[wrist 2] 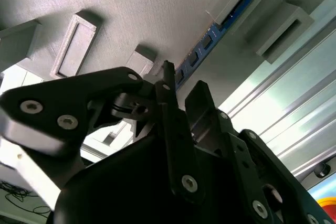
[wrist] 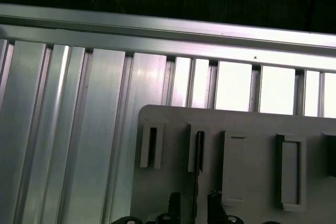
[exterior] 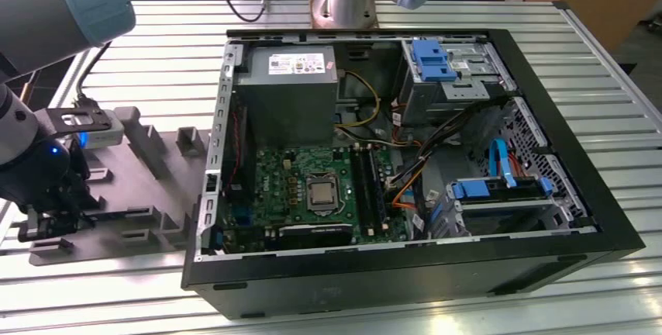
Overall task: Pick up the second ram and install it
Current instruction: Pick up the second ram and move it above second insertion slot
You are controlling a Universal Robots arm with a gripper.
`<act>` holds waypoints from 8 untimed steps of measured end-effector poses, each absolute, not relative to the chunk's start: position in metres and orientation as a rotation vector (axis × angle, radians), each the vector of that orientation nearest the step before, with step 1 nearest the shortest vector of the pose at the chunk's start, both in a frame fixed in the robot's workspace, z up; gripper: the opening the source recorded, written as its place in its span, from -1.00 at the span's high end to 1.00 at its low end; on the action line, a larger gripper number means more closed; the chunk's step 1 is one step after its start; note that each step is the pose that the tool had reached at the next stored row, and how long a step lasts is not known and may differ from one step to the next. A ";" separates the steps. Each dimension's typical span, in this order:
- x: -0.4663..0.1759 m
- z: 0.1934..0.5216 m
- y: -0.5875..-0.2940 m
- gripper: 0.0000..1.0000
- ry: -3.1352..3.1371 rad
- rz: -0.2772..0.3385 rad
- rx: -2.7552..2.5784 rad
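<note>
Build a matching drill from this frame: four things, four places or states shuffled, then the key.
Things:
1. second ram
2. gripper
3. grey tray
4. computer case

Places or states:
A. lies open, motherboard showing
B. stands on edge in a tray slot
C. open, low over the tray
D. on the slatted table, to the exterior view's left of the case

Pairs: 1-B, 2-C, 3-D, 4-A

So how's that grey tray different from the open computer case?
The grey tray is a low plate with raised blocks; the computer case is a black, deep box. The tray is smaller than the case. Both lie on the slatted table.
</note>
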State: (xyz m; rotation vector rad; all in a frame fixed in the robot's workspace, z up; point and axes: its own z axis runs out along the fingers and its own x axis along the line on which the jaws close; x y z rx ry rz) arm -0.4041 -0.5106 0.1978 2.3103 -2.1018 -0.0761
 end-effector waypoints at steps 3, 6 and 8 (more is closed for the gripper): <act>-0.404 0.198 -0.511 0.45 -2.102 -0.076 2.310; -0.404 0.198 -0.511 0.58 -2.102 -0.076 2.310; -0.404 0.198 -0.511 0.58 -2.102 -0.076 2.310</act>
